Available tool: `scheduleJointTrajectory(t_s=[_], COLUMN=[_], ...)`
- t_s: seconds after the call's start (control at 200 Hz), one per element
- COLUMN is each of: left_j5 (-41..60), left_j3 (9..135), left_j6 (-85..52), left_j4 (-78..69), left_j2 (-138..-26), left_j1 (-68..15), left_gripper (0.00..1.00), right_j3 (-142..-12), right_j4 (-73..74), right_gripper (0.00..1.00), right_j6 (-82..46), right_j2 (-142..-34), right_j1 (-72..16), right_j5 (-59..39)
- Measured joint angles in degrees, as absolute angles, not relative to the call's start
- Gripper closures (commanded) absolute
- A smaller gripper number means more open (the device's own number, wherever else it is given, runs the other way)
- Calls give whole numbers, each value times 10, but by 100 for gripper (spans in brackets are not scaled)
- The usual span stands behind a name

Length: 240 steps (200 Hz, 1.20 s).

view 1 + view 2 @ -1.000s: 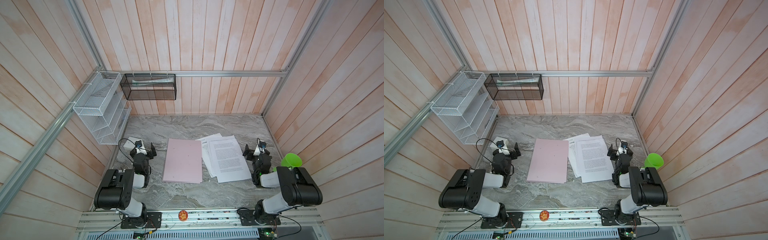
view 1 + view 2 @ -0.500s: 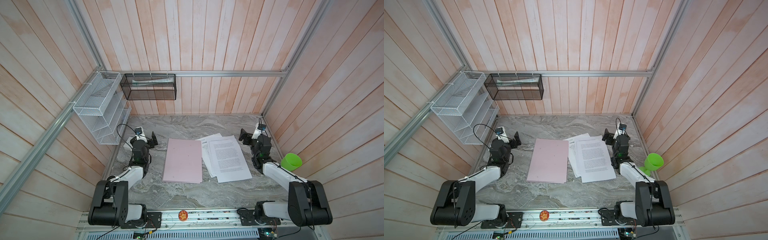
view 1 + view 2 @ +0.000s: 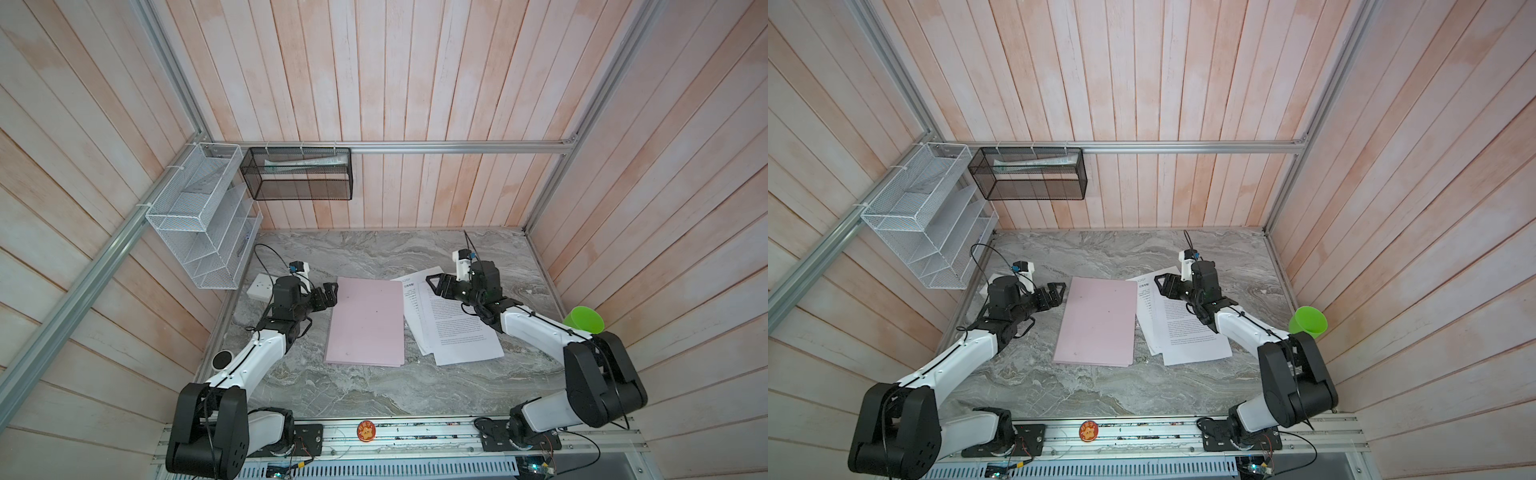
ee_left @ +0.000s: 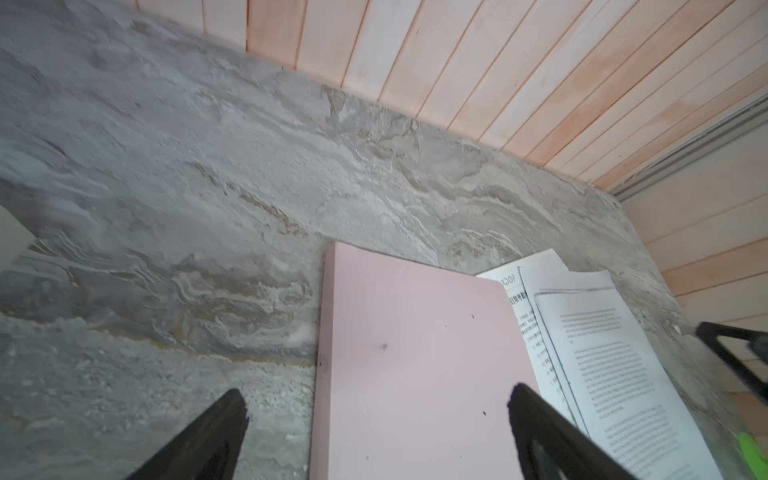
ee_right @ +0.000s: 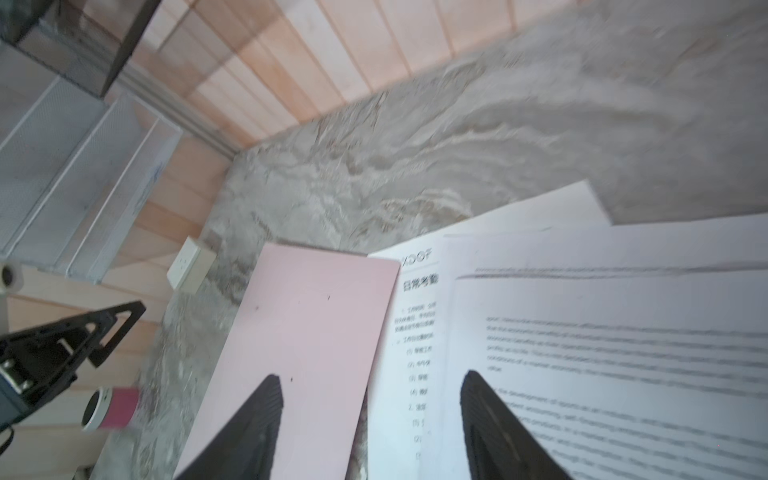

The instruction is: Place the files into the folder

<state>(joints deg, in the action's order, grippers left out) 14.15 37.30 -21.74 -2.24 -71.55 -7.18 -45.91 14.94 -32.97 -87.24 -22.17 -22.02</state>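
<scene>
The pale pink folder lies shut and flat in the middle of the marble table. Directly to its right, the files are several overlapping white printed sheets, fanned out. My left gripper hovers open at the folder's far left corner; in the left wrist view its jaws straddle the folder's left edge. My right gripper hangs open over the far end of the files. Its jaws span the seam between folder and files, holding nothing.
A white wire mesh rack hangs on the left wall and a black mesh basket on the back wall. A white socket box sits behind the left gripper. A green cup stands by the right wall.
Both arms have moved inward from the outer sides to the far ends of the folder and the files. The right jaws have narrowed somewhat.
</scene>
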Motion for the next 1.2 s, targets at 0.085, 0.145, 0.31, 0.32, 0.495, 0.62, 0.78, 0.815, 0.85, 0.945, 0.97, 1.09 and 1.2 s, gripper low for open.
scheduleJointTrajectory(t_s=[0.085, 0.145, 0.31, 0.32, 0.495, 0.62, 0.78, 0.815, 0.85, 0.945, 0.97, 1.09, 1.2], left_j5=[161, 174, 206, 208, 222, 223, 227, 229, 231, 238, 239, 247, 256], left_j3=[374, 373, 354, 353, 332, 320, 302, 299, 296, 291, 291, 291, 291], left_j6=[-234, -243, -266, -267, -282, -288, -299, -302, -304, -312, -313, -316, -318], left_j4=[-1, 8, 15, 16, 23, 22, 15, 15, 15, 7, 5, -5, -23], left_j2=[-717, -720, -725, -725, -735, -739, -753, -757, -761, -771, -774, -792, -802], left_j1=[-76, -77, -79, -79, -80, -80, -80, -80, -80, -80, -80, -80, -80], left_gripper=[0, 1, 2, 2, 3, 4, 4, 4, 4, 4, 4, 4, 4], right_j3=[-467, -468, -475, -475, -477, -477, -477, -477, -477, -478, -478, -480, -482], right_j4=[135, 133, 134, 134, 134, 134, 135, 136, 136, 136, 136, 137, 141], right_gripper=[53, 61, 69, 69, 69, 69, 69, 69, 69, 69, 69, 69, 68], right_j6=[-347, -357, -384, -385, -396, -397, -401, -403, -404, -405, -405, -409, -411], right_j2=[-905, -919, -962, -966, -1003, -1015, -1027, -1031, -1035, -1045, -1048, -1060, -1072], right_j1=[-238, -243, -242, -242, -243, -244, -246, -247, -248, -250, -251, -252, -253], right_j5=[-262, -287, -349, -353, -395, -409, -420, -423, -424, -429, -430, -438, -441])
